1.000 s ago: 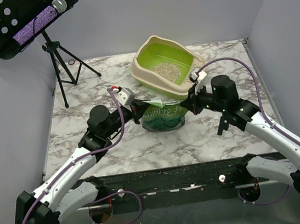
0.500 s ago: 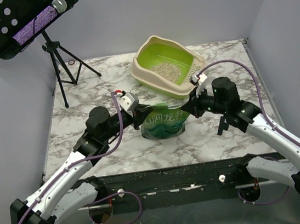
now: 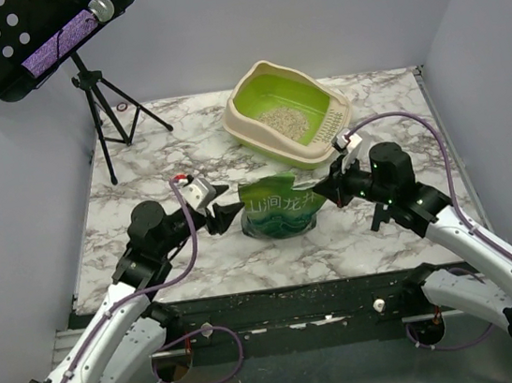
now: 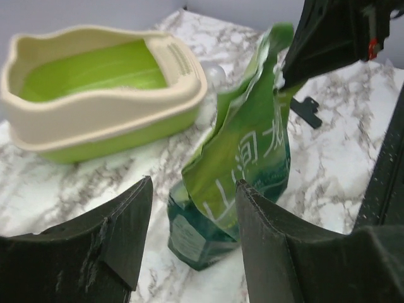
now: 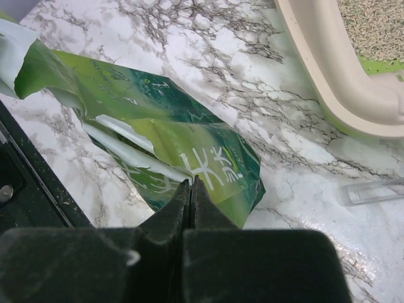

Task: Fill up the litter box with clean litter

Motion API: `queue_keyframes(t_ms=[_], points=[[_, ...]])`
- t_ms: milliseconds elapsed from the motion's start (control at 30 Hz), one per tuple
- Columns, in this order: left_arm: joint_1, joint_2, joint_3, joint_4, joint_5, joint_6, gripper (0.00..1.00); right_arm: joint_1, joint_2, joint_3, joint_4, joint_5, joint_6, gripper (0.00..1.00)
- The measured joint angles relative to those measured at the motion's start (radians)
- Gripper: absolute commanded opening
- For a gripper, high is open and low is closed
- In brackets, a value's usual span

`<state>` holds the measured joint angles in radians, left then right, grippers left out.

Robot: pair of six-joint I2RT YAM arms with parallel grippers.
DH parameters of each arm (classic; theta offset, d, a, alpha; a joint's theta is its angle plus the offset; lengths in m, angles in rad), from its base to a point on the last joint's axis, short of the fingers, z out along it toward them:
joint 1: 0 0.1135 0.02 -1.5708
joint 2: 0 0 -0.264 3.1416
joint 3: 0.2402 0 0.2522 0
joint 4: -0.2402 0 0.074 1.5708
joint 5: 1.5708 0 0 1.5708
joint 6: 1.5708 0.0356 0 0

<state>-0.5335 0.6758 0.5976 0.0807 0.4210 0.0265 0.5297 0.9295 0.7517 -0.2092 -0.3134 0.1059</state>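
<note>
The litter box (image 3: 258, 133), beige with a lime-green inside, stands at the back of the table, and a patch of clean litter (image 3: 283, 124) lies in it. In front of it the crinkly green bag (image 3: 280, 205) stands on the marble. My right gripper (image 3: 328, 191) is shut on the bag's torn top edge, as the right wrist view shows (image 5: 190, 182). Just left of the bag, apart from it, my left gripper (image 3: 229, 217) is open with nothing between its fingers (image 4: 132, 214). The left wrist view shows the bag (image 4: 246, 145) ahead and the litter box (image 4: 95, 120) beyond.
A black music stand (image 3: 38, 41) on a tripod (image 3: 105, 117) stands at the back left. A clear plastic piece (image 5: 372, 189) lies on the marble by the box's near rim (image 5: 328, 82). Grey walls close in both sides.
My left gripper let go of the bag, opened, and drew back to the left. The bag sank lower onto the table. The right gripper has kept its hold.
</note>
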Motion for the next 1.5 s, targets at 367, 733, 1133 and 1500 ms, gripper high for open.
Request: queue_keyframes(t_ms=[367, 733, 1133, 1500], points=[[0.135, 0.214, -0.116, 0.338, 0.27, -0.219, 0.65, -0.002, -0.033, -0.039, 0.037, -0.037, 0.016, 0.0], [0.145, 0.412, -0.084, 0.675, 0.446, -0.44, 0.65, -0.002, -0.042, -0.049, 0.051, -0.044, 0.027, 0.0], [0.145, 0.499, -0.109, 0.878, 0.51, -0.57, 0.46, -0.002, -0.051, -0.055, 0.051, -0.043, 0.029, 0.0], [0.135, 0.527, -0.142, 0.885, 0.492, -0.549, 0.07, -0.002, -0.051, -0.055, 0.049, -0.043, 0.037, 0.0]])
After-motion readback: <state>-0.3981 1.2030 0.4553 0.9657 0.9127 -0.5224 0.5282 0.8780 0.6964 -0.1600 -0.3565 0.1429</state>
